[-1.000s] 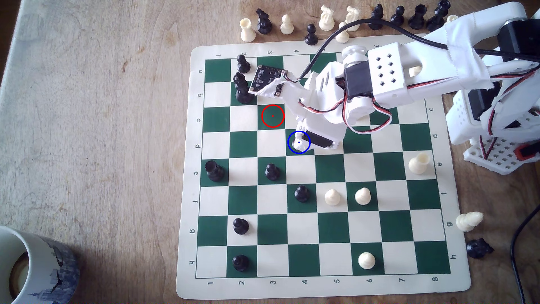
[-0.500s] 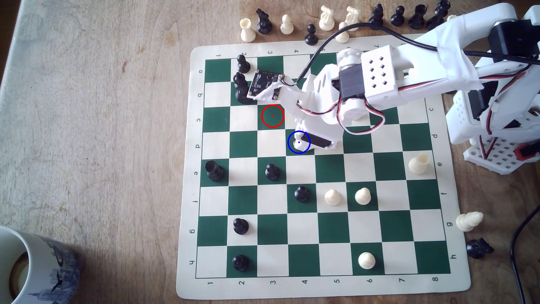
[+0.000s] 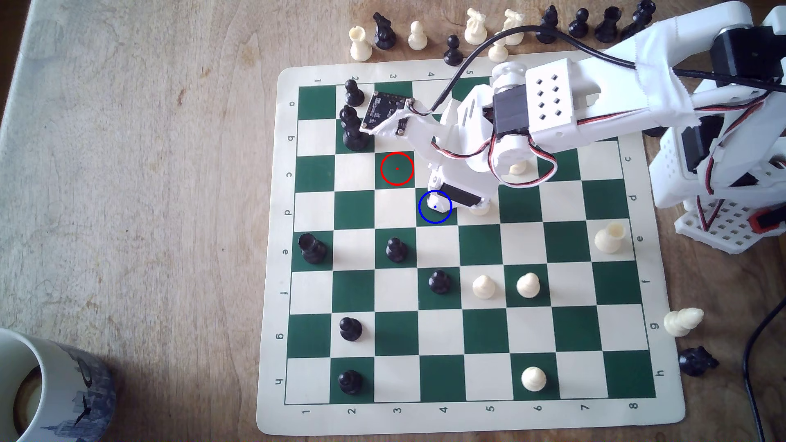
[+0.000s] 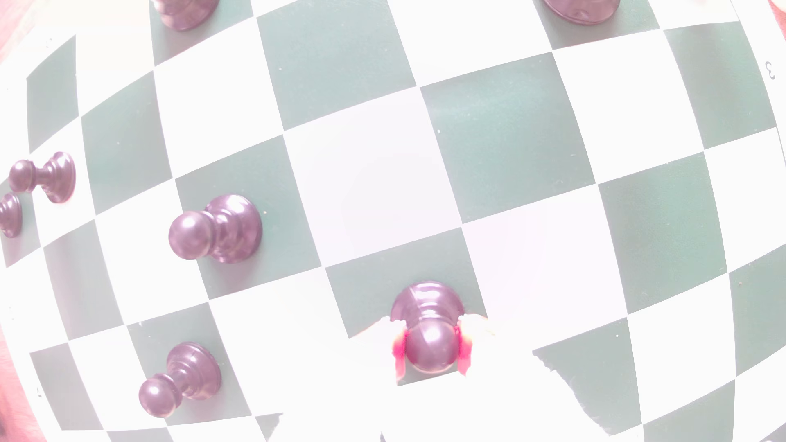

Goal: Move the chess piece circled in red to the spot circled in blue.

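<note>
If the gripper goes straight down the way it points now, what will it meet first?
Probably the green square under the blue ring: the gripper points down at it, closed on the black pawn. The pawn's base would touch first; remaining height is unclear.

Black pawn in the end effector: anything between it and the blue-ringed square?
Nothing visible. The black pawn sits between the end effector fingertips, over a green square bare of other pieces; in the exterior view the end effector is at the blue-ringed square.

The board (image 3: pixel 468 418) carries all the legible marks. Numbers 1 to 8 run along its near border, and 1 to 5 can be read on the far border. Letters a to h, turned sideways, run down the border at the exterior view's left, and c to h at its right.
</note>
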`<state>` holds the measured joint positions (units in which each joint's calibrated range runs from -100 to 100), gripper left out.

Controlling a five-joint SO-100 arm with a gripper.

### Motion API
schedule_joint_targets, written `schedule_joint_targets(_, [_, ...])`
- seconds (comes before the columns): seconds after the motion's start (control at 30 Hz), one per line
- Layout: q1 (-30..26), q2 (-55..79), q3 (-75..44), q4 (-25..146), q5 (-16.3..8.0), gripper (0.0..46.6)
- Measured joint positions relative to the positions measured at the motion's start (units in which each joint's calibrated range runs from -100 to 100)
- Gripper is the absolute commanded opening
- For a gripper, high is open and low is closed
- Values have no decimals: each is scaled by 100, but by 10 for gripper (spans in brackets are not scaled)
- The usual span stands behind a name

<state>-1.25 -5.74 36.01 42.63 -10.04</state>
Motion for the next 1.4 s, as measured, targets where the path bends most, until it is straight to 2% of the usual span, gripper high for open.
schedule_joint_targets(0.27, [0, 0, 0, 0, -59, 151])
schedule_joint_targets(0.53, [0, -34, 0, 0, -78, 166])
schedule_joint_targets(0.67, [-7, -503, 9, 191, -137, 177])
schedule_joint_targets(0.87, [0, -1944, 9, 637, -186, 171])
schedule_joint_targets(1.1, [88, -3502, 1310, 582, -161, 171])
schedule_joint_targets(1.17, [140, -4039, 2241, 48, -156, 170])
schedule_joint_targets(1.23, [140, -4307, 2874, -183, -156, 150])
schedule_joint_targets(1.3, [280, -5119, 3859, -789, -195, 102])
schedule_joint_targets(1.4, [509, -5857, 4537, -1299, -210, 29])
